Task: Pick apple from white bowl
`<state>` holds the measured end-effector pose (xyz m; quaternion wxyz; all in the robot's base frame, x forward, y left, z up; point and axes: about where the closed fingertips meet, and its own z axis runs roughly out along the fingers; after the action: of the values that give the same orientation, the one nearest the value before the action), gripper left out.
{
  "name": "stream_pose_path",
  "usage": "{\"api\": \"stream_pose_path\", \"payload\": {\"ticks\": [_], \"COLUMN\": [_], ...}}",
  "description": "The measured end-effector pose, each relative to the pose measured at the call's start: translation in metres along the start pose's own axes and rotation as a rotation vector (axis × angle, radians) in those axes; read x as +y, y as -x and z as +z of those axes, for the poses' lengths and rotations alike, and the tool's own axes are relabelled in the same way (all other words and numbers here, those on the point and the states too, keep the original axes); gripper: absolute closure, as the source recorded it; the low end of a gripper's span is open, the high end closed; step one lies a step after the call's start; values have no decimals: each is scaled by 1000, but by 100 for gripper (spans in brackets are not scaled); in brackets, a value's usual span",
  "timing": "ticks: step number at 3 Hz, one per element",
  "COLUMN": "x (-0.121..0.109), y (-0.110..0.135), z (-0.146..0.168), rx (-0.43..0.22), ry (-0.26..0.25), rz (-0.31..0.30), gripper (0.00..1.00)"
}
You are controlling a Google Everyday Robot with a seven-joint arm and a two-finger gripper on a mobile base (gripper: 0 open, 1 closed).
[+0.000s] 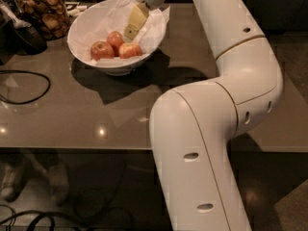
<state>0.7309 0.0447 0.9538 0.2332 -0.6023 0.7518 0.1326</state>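
The white bowl (79, 44) stands at the back left of the brown table, lined with crumpled white paper. Three red apples lie in it: one on the left (101, 50), one behind in the middle (115, 39) and one on the right (130, 50). My gripper (132, 29) reaches down into the bowl from the far side, its yellowish tip just above and behind the right apple. It holds nothing that I can see. My white arm fills the right half of the view.
A glass jar of brown snacks (42, 12) stands at the back left beside the bowl. A dark object (26, 37) sits left of the bowl. A black cable (29, 88) loops on the table's left part. The table's front edge (72, 148) runs across below.
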Motion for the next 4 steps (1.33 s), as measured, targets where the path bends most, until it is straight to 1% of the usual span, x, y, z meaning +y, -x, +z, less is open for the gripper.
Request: {"api": "stream_pose_path", "payload": {"ticks": [1,2,3,4], "x": [-1,-1,0,0], "y": [-4,-9,-12,-15], "z": [11,27,37,43], "rx": [0,-10,-18,-20], "ry": [21,58,85,101], "rz": [28,65,88,107], "gripper": [14,17,35,37]}}
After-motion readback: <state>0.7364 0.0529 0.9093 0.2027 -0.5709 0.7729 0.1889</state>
